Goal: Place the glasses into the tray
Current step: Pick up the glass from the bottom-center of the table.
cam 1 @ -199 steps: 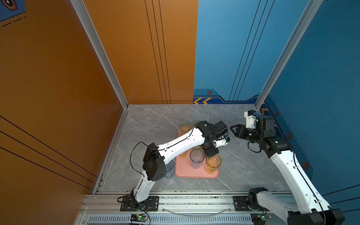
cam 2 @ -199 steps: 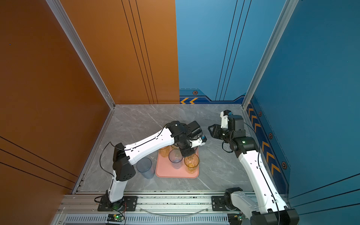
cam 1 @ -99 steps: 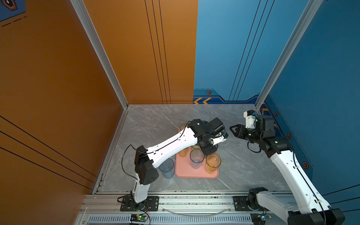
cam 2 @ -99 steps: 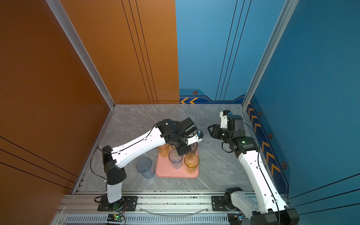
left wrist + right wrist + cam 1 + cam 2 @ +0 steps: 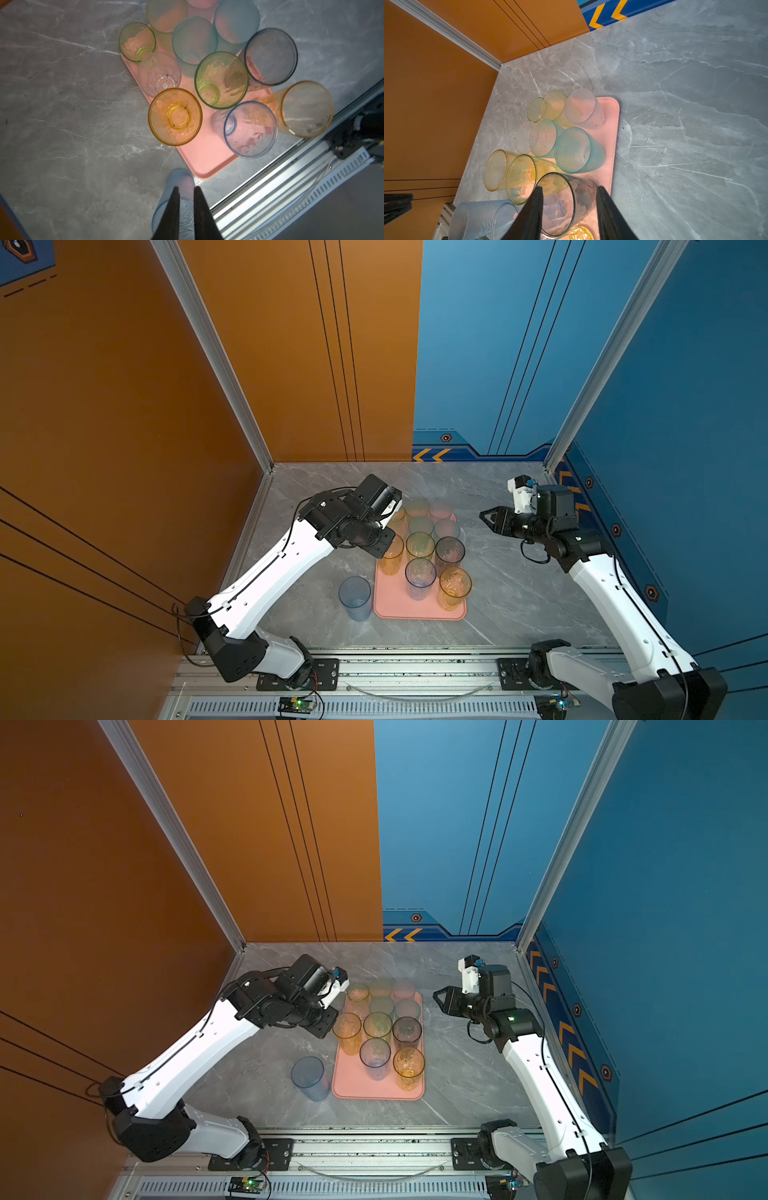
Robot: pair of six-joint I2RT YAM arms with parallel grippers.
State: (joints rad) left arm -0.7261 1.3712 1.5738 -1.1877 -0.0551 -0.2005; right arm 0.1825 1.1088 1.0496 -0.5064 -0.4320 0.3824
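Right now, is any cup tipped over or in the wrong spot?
Nothing is tipped or spilled. One blue tumbler stands alone on the marble table, beside the pink tray that holds the rest.

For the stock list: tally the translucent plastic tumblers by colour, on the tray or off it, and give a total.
Amber translucent plastic tumblers: 2
Green translucent plastic tumblers: 2
Teal frosted plastic tumblers: 2
Blue translucent plastic tumblers: 2
Yellow frosted plastic tumbler: 1
Pink frosted plastic tumbler: 1
Grey translucent plastic tumbler: 1
Clear plastic tumbler: 1
Total: 12
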